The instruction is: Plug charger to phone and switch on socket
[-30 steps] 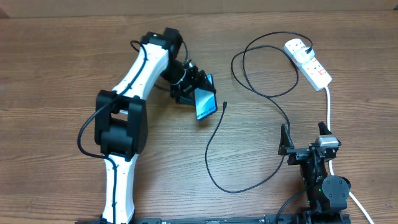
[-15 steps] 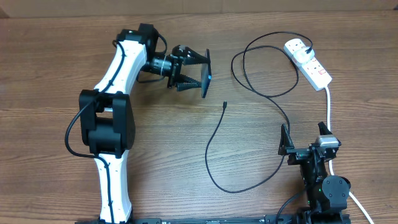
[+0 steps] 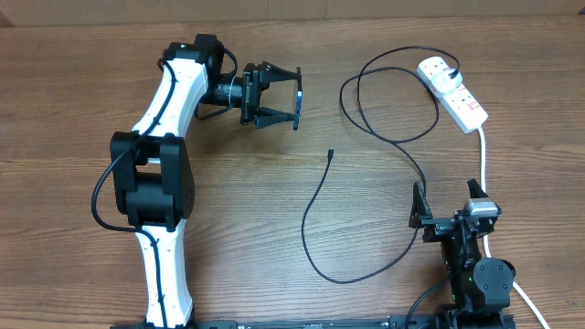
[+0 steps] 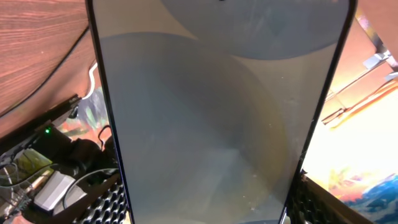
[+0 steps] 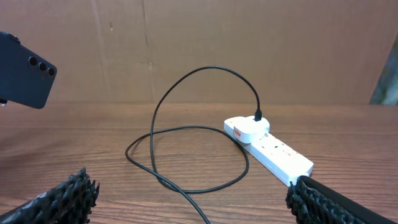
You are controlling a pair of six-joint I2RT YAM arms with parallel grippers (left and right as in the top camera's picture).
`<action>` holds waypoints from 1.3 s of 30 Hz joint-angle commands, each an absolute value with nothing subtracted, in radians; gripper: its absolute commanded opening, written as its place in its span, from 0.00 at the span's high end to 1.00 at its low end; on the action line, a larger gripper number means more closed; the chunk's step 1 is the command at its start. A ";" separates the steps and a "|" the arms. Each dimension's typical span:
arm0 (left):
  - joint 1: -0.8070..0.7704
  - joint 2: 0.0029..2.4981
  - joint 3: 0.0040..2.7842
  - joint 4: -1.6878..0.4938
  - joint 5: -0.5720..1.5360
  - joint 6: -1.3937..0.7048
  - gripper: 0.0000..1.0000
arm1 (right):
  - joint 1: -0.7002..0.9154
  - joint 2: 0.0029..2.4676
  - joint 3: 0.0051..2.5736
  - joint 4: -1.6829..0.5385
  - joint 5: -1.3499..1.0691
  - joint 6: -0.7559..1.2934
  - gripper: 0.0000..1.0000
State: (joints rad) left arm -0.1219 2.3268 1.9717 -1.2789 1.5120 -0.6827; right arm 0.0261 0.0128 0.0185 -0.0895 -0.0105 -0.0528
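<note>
Two steps remain, I judge: the phone (image 4: 211,124) hangs above the table (image 3: 55,256), clamped in my left gripper (image 3: 294,99), and the charger (image 3: 313,196) lies loose, its tip well apart from the phone. Farther right the socket (image 3: 454,93) sits untouched, and my right gripper (image 3: 447,208) rests spread apart, holding nothing.

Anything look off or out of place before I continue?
Nothing is spilled or damaged. One oddity: the phone is gripped in the left hand, up on edge rather than flat, well apart from the charger's connector tip, which lies loose on the table.
</note>
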 commanded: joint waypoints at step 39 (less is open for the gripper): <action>-0.094 2.334 2.002 -1.277 1.579 -0.694 0.33 | 0.022 0.003 0.009 -0.084 -0.001 -0.057 0.00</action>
State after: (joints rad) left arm -0.0975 2.3268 1.9717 -1.2789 1.5188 -0.7040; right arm 0.0261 0.0128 0.0185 -0.0902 -0.0105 -0.0528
